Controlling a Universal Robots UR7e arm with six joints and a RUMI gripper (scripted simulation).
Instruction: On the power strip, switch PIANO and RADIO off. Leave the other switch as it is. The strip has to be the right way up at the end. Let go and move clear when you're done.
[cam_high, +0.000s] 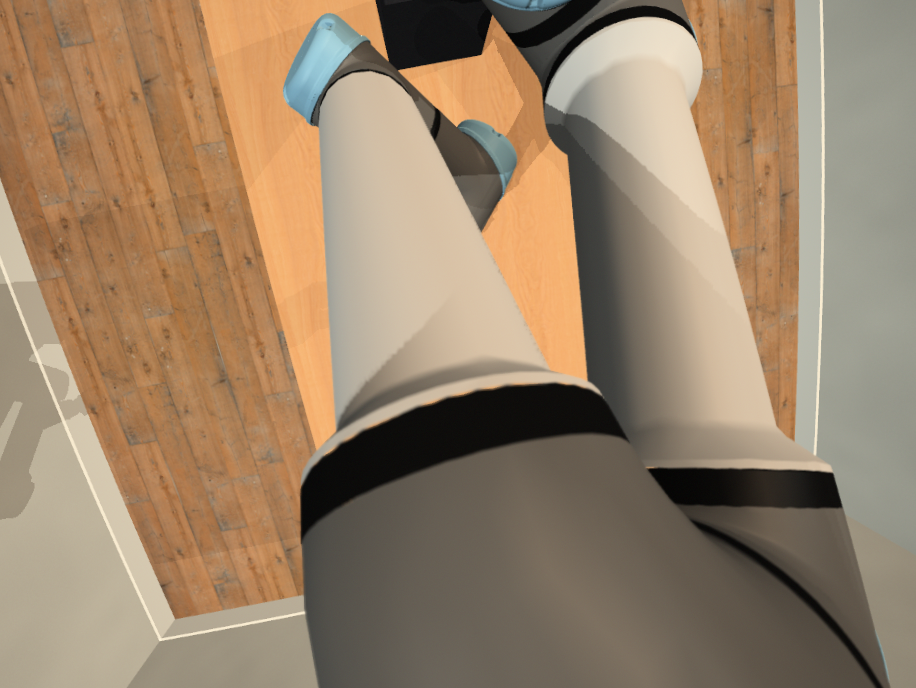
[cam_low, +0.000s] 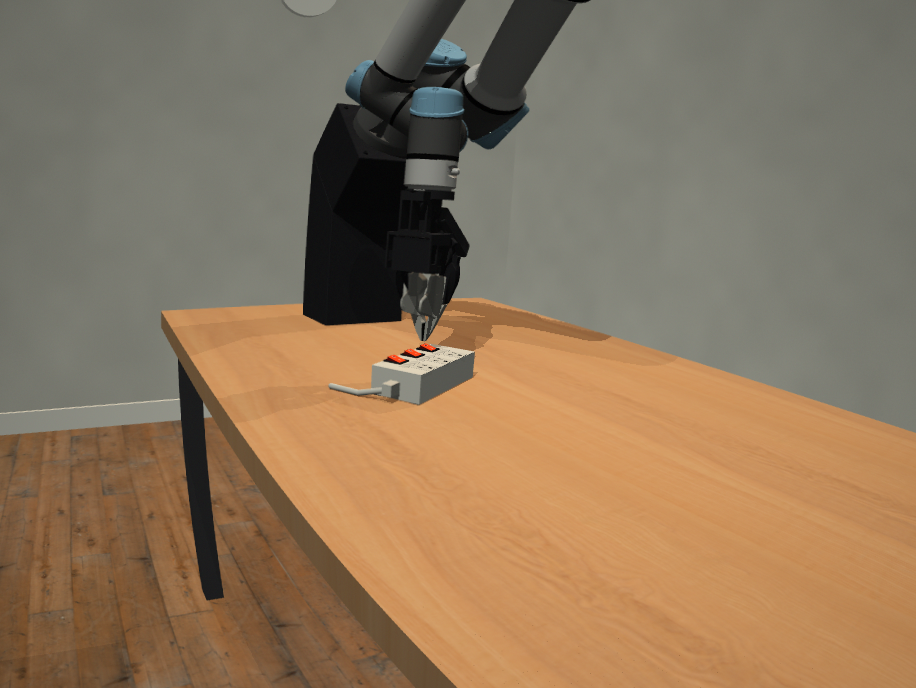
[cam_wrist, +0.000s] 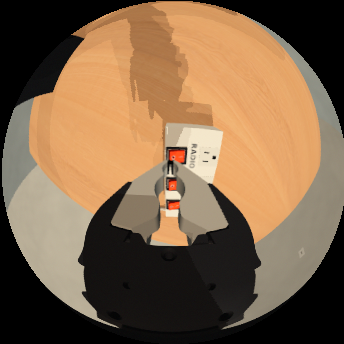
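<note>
A bare room: plain grey walls (cam_low: 703, 185), plank floor (cam_low: 88, 555) and one wooden table (cam_low: 592, 481).

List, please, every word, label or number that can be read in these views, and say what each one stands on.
"RADIO": printed on the top face of the power strip, beside the far red switch and its socket, in the wrist view.
The labels by the other two switches are hidden behind the shut end effector in the wrist view.
In the exterior view the strip's markings are too small to read.
The top view shows no text.
</note>
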